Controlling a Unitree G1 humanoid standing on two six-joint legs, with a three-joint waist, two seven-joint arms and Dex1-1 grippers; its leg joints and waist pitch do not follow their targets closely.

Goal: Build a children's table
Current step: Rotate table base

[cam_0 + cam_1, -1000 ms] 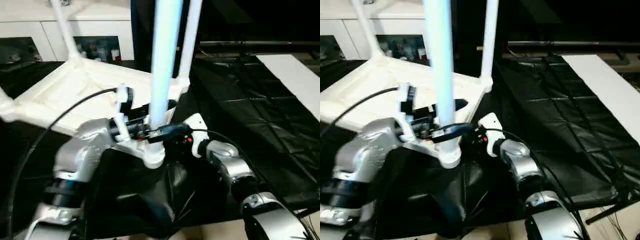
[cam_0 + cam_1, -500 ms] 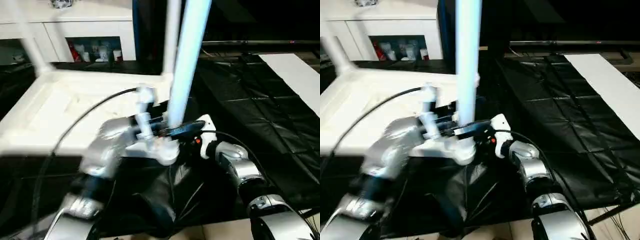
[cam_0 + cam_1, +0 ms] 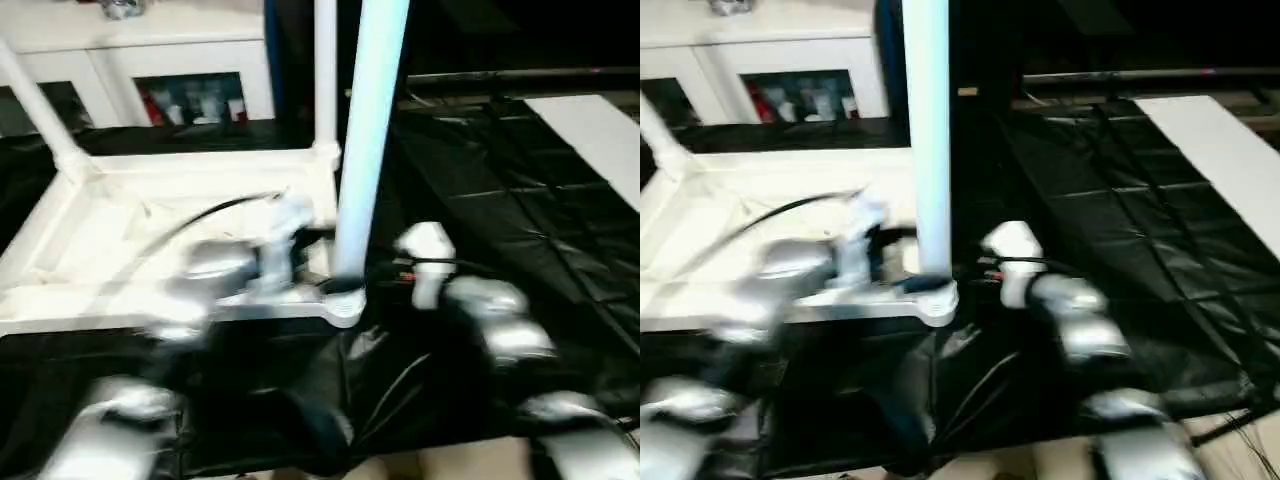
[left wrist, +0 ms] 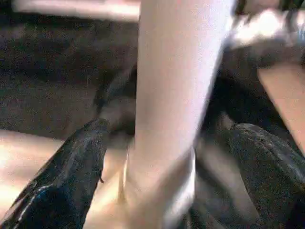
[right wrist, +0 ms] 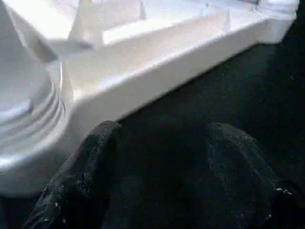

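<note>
The children's table top (image 3: 150,210) lies upside down on black cloth, ribbed underside up. Three white legs stand in its corner sockets: the near right one (image 3: 365,150), the far right one (image 3: 325,70) and the far left one (image 3: 35,105). My left gripper (image 4: 170,129) is open, its black fingers (image 4: 71,181) standing apart on either side of the near leg (image 4: 176,86), just above the socket. My right gripper (image 5: 162,129) is open over the cloth beside that corner socket (image 5: 24,119), with nothing between its fingers (image 5: 90,181).
A white cabinet with glass doors (image 3: 190,95) stands behind the table. Black cloth (image 3: 480,180) covers the floor to the right, with a white board (image 3: 590,130) at its far right edge. Pale floor (image 3: 470,465) shows at the near edge.
The table top has swung about its near right corner and now lies square to me. Both arms moved along with that corner. The openings of both grippers look unchanged.
</note>
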